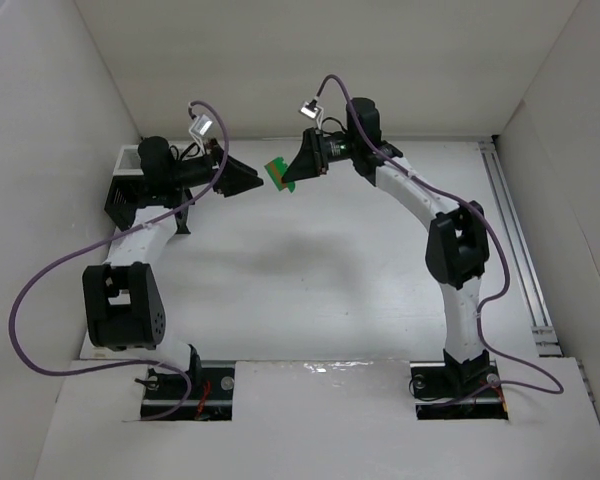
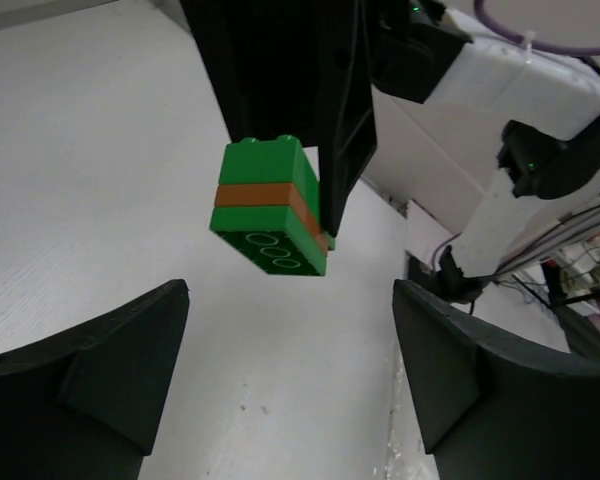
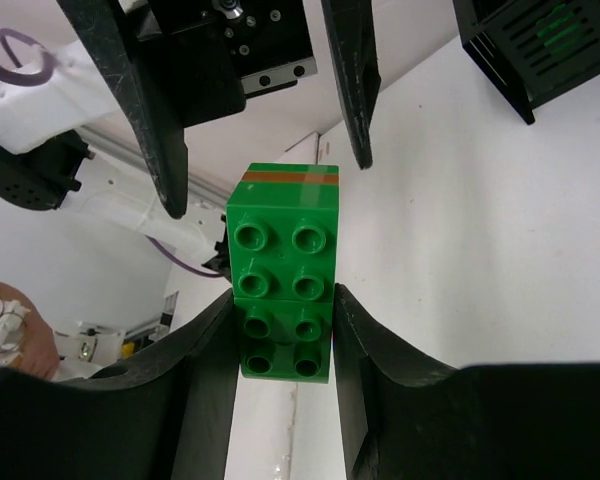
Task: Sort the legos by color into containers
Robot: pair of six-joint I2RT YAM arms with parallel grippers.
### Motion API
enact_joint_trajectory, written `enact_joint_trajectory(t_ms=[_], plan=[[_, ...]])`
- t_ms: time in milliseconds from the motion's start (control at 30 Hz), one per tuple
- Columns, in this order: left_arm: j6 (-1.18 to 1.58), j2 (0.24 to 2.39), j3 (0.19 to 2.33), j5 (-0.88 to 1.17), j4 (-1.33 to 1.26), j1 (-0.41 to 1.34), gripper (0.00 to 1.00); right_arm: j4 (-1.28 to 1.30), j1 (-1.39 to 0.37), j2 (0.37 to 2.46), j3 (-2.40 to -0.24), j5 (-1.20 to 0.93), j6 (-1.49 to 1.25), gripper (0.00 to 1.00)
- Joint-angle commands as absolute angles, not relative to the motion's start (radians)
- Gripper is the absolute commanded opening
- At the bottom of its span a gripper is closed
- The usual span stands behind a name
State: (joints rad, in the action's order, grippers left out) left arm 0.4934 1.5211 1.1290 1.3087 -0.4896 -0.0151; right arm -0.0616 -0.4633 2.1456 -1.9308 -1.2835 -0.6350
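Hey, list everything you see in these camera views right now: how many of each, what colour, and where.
lego stack: one, green with a thin orange layer, held in the air above the table's far middle.
container rack: one, black slatted with a white rim, at the table's far left, behind the left arm.
green shape: one, seen through the rack's slats, too blurred to identify.
table: one, white.
rail: one, silver, along the table's right edge.
cables: two, purple, one trailing along each arm.
left gripper: one, black, open, facing the stack's free end.
right gripper: one, black, shut on the stack.
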Motion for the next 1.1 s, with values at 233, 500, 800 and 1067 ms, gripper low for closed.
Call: enact_joint_trajectory(t_ms=[233, 500, 800, 1067], plan=[[1.026, 1.562, 1.088, 1.407, -1.273, 0.005, 0.72, -0.201, -0.468, 2.108, -1.997, -1.355, -0.696, 0.0], [0.937, 1.562, 1.088, 1.398, -1.134, 0.005, 0.71, -0.256, -0.486, 2.108, -1.997, -1.374, -0.735, 0.0], [0.838, 1.551, 1.078, 1.388, -1.025, 0.005, 0.71, -0.287, -0.486, 2.068, -1.985, -1.355, -0.746, 0.0], [0.828, 1.56, 1.089, 1.388, -1.0, 0.005, 0.71, -0.305, -0.506, 2.057, -1.996, -1.364, -0.746, 0.0]])
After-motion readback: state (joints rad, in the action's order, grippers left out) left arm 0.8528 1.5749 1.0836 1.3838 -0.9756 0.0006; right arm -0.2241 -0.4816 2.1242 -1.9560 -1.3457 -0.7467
